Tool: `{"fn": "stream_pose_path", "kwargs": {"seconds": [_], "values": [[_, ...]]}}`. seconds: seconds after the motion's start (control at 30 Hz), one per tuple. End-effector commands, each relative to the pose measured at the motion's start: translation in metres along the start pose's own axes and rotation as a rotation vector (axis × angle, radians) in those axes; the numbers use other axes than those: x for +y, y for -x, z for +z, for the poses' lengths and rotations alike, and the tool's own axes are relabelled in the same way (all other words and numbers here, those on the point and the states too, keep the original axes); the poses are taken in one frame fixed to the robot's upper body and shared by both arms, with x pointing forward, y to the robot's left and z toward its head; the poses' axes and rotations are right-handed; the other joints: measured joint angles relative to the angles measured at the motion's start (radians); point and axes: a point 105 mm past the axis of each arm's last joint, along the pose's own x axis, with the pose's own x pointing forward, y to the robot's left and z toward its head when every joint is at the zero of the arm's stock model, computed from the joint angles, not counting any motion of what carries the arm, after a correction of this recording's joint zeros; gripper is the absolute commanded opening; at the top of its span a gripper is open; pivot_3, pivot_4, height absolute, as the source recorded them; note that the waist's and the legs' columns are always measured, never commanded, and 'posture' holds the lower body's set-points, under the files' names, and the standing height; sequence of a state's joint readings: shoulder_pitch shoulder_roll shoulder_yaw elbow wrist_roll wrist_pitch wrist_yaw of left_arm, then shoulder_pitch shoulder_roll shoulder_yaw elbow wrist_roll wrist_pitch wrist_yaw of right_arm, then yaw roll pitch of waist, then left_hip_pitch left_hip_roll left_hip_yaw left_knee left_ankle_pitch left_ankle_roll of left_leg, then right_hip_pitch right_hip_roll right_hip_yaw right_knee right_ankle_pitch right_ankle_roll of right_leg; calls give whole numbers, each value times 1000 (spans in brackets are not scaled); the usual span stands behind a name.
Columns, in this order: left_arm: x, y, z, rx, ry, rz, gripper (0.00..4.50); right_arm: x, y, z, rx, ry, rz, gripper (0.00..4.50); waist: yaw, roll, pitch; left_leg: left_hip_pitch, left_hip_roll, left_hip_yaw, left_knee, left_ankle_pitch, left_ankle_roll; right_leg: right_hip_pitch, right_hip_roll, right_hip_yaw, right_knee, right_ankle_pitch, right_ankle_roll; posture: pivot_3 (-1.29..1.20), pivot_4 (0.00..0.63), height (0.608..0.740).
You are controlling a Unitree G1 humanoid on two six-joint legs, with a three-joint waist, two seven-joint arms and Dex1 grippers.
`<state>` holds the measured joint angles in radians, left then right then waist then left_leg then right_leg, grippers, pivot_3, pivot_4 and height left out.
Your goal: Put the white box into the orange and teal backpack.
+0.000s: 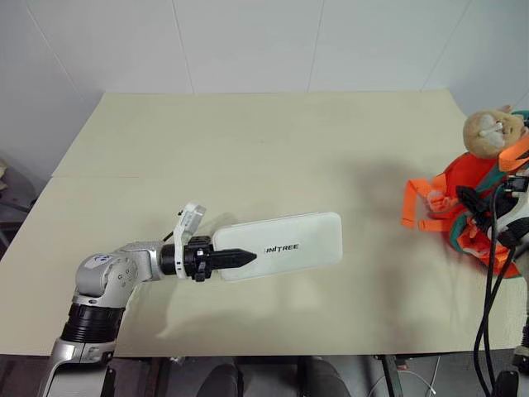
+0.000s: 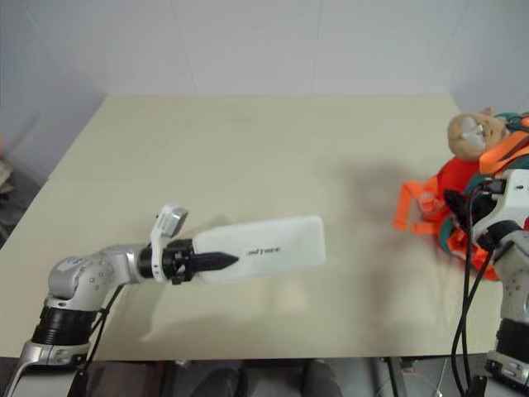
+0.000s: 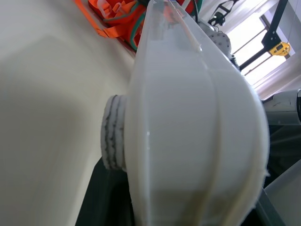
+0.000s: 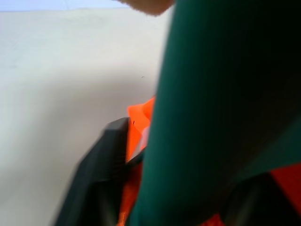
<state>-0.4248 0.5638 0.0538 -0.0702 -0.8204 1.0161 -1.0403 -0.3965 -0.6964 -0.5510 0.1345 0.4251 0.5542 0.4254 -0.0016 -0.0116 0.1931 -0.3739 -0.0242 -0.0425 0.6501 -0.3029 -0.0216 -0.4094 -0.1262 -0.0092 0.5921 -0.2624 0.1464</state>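
My left gripper is clamped on one short end of the white box, one black finger lying across its top face, and the box sticks out level toward my right, held up above the pale table with its shadow lying on the surface below. The dark lettering on the lid faces up. From my left wrist the box's rounded edge sits right in front of the camera, with a ridged grey pad pressed against its side.

The orange and teal backpack sits at the table's right edge, well apart from the box, its orange webbing straps spread out on the surface toward the middle and the tan plush animal head on top. My right gripper is in against the backpack, its dark fingertips among the orange fabric; from my right wrist a broad teal band and orange cloth lie close beside one black finger. I cannot tell whether these fingers are pinching fabric or standing apart
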Motion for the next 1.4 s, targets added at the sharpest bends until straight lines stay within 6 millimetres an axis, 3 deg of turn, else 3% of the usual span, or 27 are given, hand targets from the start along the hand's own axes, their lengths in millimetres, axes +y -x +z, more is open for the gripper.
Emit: {"fn": "stream_pose_path", "kwargs": {"seconds": [0.03,0.1,0.2,0.27,0.47,0.6,0.77,0.93,1.17,1.4], "values": [[-9,3,9,-36,-51,-15,1233,8,-2,14,-63,23,37,1214,-1,0,0,0,0,0,0,1,-1,0,0,0,0,0,0,0,150,740],[-9,6,10,-37,-55,-3,1233,23,-3,15,-59,19,115,659,-3,0,0,0,0,0,0,0,-1,0,0,0,0,0,0,0,150,740],[-7,12,12,-40,-66,25,1233,55,-3,25,-85,-29,284,592,-5,0,0,1,0,1,0,0,0,0,0,1,0,0,0,0,150,740],[-2,19,15,-41,-82,60,1233,98,4,38,-102,-89,518,592,-9,0,0,1,2,1,0,-1,1,0,2,1,0,0,-1,0,150,740],[13,42,26,-54,-103,157,1233,195,50,73,-36,-265,1131,592,-26,0,0,2,6,-1,0,-1,1,0,7,3,0,1,-3,0,150,740],[20,55,31,-66,-112,203,1233,222,83,89,44,-367,1395,592,-25,0,0,2,10,-3,-2,-1,1,-2,11,5,0,3,-5,0,150,740],[21,76,37,-93,-118,242,1233,227,120,83,251,-434,1596,592,-11,0,0,-3,10,-3,-2,-3,1,-6,10,6,-3,3,-5,0,150,740],[4,101,39,-105,-108,235,1233,208,143,65,513,-451,1623,592,4,0,0,-5,10,-2,-1,-5,0,-7,9,5,-7,3,-5,0,150,740],[-11,114,35,-93,-142,252,1233,170,130,49,679,-458,1451,592,3,0,0,-8,10,6,3,-10,7,-10,9,5,-7,3,-5,0,150,740],[-33,98,59,-216,-256,180,1233,182,124,42,660,-417,1529,592,2,0,0,-7,13,12,8,-10,6,-10,11,4,-5,3,-5,0,150,740]]}}
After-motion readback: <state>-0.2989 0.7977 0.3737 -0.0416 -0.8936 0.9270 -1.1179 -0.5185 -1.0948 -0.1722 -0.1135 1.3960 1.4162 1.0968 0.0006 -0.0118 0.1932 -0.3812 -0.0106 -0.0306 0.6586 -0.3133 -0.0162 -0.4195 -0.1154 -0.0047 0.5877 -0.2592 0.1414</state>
